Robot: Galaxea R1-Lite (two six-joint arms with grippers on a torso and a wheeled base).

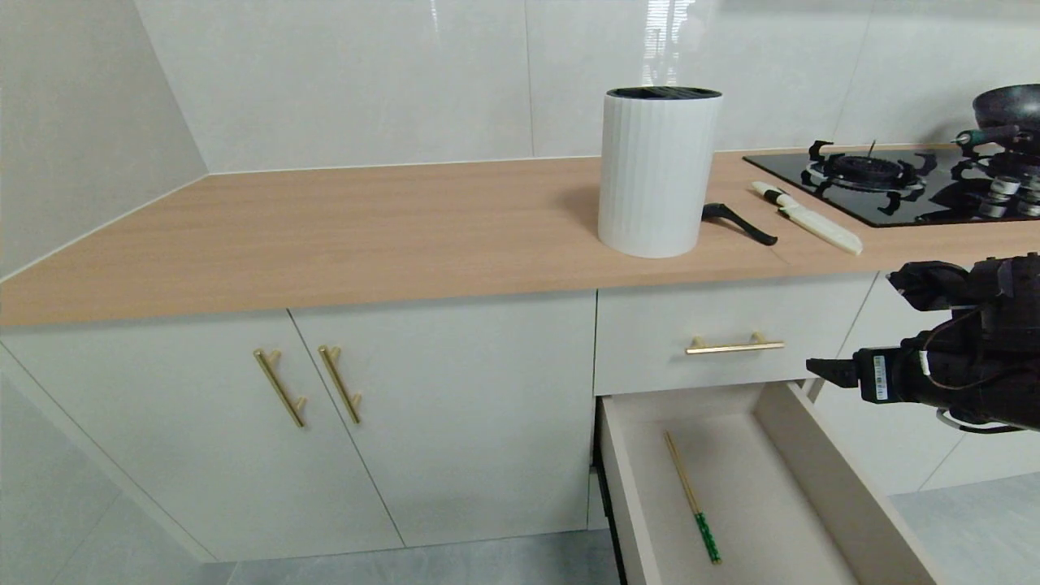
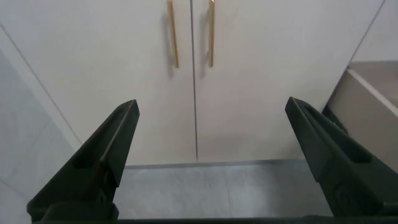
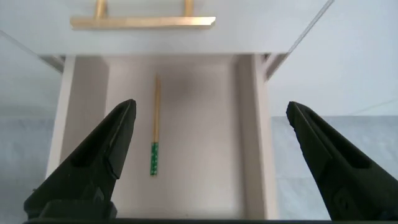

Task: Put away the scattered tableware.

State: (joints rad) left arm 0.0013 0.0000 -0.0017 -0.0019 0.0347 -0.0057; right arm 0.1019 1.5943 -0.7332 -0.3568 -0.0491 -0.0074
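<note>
R claw (image 3: 211, 106) wide open, empty, facing open drawer (image 1: 812, 463) w/ chopsticks (image 1: 692, 497) inside. L claw (image 2: 211, 102) wide open too, empty, by cabinet doors (image 2: 261, 74). I see knife (image 1: 806, 217) on desk (image 1: 366, 236) near white holder (image 1: 658, 171).

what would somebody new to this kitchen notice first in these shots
The tall white ribbed holder standing on the wooden counter draws the eye first, with a white-bladed knife lying beside it toward the stove. Next comes the pulled-out lower drawer, with green-tipped chopsticks lying on its floor and the right gripper open and pointed at it.
</note>
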